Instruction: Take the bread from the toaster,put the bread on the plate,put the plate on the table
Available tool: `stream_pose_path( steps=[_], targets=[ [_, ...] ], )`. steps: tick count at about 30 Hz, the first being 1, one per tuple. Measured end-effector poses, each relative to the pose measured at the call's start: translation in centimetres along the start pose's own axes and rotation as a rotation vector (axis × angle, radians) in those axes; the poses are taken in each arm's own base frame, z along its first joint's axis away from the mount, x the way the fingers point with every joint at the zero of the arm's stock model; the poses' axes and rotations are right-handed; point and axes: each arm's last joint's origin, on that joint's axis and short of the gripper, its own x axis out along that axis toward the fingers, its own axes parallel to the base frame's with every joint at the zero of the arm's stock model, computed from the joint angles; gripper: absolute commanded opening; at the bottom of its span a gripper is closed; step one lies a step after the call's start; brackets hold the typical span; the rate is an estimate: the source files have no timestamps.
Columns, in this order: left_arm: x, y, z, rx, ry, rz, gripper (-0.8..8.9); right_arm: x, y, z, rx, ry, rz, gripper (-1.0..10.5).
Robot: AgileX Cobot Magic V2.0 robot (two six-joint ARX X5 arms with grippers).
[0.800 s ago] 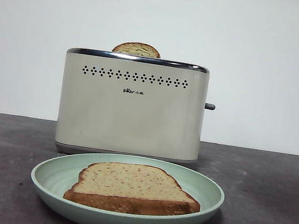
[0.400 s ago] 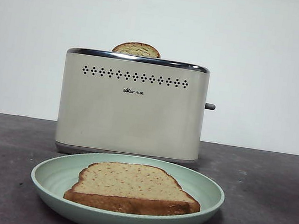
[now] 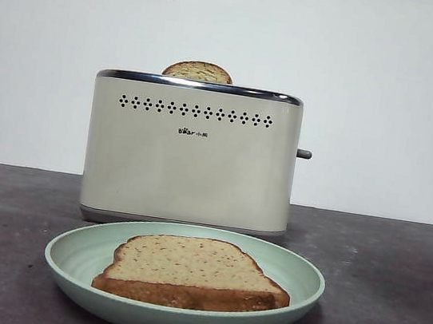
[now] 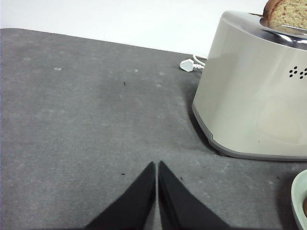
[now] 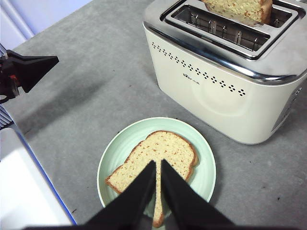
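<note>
The toaster (image 3: pixel 191 154) stands squarely behind the plate (image 3: pixel 74 259), so the ground between them is only a narrow strip. A second slice (image 3: pixel 198 71) pokes up out of the far slot; the near slot (image 5: pixel 218 28) gapes open from above. Bare table (image 4: pixel 86 105) spreads wide to both sides. The left gripper (image 4: pixel 157 165), jaws pressed together, hangs low over the open stretch beside the toaster

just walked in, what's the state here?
Nothing is being held. A tan speckled bread slice lies flat on the round pale-green plate, which sits on the dark grey table before the cream boxy toaster. A second slice pokes from the toaster. The right hand hangs shut above the plate; the left hand waits shut beside the toaster.
</note>
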Motion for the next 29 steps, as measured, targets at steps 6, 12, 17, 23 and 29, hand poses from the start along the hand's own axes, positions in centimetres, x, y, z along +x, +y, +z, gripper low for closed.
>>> stream_pose_path(
  steps=[6, 12, 17, 23, 29],
  targets=[
    [0.0, 0.0, 0.0, 0.000, 0.000, 0.000, 0.08, 0.0, 0.0, 0.0, 0.000, 0.000, 0.000, 0.1],
    [0.0, 0.0, 0.0, -0.001, 0.000, 0.000, 0.08, 0.0, 0.0, 0.0, 0.000, 0.000, 0.000, 0.1],
    [0.0, 0.0, 0.0, -0.001, 0.000, 0.000, 0.08, 0.0, 0.0, 0.0, 0.000, 0.000, 0.000, 0.1],
    [0.0, 0.0, 0.0, -0.003, 0.000, 0.000, 0.08, -1.9, -1.1, 0.1, -0.037, -0.083, -0.091, 0.1],
    [0.0, 0.0, 0.0, -0.003, 0.000, 0.000, 0.08, -4.5, -3.6, -0.4, -0.038, -0.306, -0.233, 0.1]
  ],
)
